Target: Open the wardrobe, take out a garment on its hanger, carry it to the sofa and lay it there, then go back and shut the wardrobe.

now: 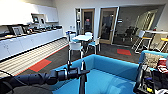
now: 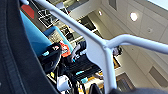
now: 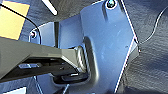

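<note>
While the left arm reaches in over the sofa (image 1: 110, 75), the left gripper (image 1: 82, 70) sits near the near edge of the seat; whether it is clenched I cannot tell, though a white hanger (image 2: 100, 47) looms right against the left wrist camera, so it is likely grasped. The step in hand seems to be the carry-and-lay — next comes lowering hanger and garment (image 2: 15, 57) flat onto the blue seat. The garment's dark cloth is cut off, its hang unclear, and the right gripper's state is hidden.
</note>
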{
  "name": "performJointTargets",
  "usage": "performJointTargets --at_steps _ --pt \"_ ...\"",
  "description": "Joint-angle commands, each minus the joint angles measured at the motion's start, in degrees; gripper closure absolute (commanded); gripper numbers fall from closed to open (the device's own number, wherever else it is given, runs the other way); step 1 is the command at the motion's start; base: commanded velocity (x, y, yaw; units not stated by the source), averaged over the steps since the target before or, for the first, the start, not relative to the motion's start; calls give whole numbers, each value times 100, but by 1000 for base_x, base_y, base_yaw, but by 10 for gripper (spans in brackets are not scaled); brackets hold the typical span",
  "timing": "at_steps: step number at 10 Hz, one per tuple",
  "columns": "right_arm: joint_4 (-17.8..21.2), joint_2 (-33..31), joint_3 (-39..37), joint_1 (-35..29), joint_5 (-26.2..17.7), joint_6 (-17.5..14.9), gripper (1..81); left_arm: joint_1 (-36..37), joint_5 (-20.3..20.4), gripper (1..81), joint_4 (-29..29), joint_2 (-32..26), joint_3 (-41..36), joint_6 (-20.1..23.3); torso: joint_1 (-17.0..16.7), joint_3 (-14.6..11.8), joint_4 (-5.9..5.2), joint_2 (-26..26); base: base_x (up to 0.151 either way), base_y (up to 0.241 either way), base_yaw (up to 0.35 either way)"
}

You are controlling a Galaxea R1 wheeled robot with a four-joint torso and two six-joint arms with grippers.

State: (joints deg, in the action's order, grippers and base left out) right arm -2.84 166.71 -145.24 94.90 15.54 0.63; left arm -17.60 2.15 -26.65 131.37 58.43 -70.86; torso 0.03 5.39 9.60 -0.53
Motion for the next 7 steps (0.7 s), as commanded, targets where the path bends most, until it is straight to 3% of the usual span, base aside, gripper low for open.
performJointTargets --at_steps 1,7 --pt "-85 -30 23 -125 -271 -11 10 815 216 811 -112 -66 -147 11 0 0 0 0 0 0 -233" --pt "-85 -3 -12 -116 -271 -19 10 807 207 811 -112 -57 -130 11 0 0 0 0 0 0 -233"
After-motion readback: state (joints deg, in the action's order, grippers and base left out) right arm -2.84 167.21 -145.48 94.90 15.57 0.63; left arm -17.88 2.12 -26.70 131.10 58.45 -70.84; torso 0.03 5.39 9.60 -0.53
